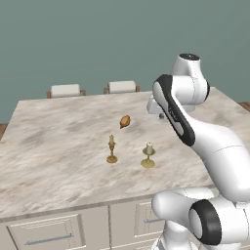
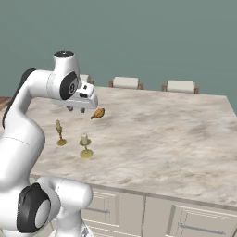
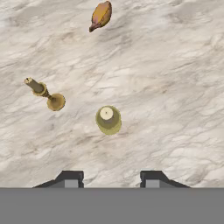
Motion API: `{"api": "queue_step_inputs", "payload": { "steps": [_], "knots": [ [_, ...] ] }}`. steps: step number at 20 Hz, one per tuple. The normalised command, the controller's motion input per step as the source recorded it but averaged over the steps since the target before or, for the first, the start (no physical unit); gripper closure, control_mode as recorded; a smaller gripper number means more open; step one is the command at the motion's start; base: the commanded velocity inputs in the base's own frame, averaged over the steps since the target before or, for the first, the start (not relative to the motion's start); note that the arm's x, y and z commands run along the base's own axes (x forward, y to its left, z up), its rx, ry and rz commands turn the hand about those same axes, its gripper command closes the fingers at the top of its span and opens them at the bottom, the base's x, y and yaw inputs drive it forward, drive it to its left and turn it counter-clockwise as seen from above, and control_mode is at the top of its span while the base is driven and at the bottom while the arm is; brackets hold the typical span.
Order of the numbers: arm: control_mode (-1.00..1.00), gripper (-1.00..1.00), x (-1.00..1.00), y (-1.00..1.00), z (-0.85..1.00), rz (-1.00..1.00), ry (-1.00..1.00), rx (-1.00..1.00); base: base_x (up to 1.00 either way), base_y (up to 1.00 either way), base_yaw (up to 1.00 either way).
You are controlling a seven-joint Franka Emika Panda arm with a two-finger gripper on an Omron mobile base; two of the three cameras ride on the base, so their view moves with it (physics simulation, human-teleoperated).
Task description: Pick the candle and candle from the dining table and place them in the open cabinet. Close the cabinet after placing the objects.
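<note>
End effector (image 3: 112, 179): jaws partly open, holding nothing, poised above the tabletop (image 3: 175, 87). White candle (image 3: 107, 119) stands directly beneath it; tan candle (image 3: 44, 93) just beside, further out to one side. Both probably light, rigid, top-heavy; grip the holder stem.

Teal wall (image 1: 97, 39), 3 white-cushioned chairs (image 2: 126, 82) behind

A rendered home kitchen or dining area: a broad marble-look tabletop (image 1: 58, 141) with cream panelled drawer fronts (image 1: 46, 234) below, white-cushioned wooden chairs (image 2: 126, 83) along its far side, a plain grey-green wall (image 1: 97, 39) behind, and two brass-held candles (image 1: 112, 149) standing near a small brown oval thing (image 1: 125, 121).
</note>
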Motion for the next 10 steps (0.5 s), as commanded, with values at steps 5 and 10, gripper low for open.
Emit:
{"api": "queue_step_inputs", "payload": {
  "steps": [5, 10],
  "knots": [
    [-1.00, -1.00, -0.06, 0.02, -0.22, 0.00, 0.00, 0.01, 0.00, 0.00, 0.00],
    [-1.00, -1.00, -0.22, -0.02, -0.50, 0.00, 0.00, 0.03, 0.00, 0.00, 0.00]
  ]
}}
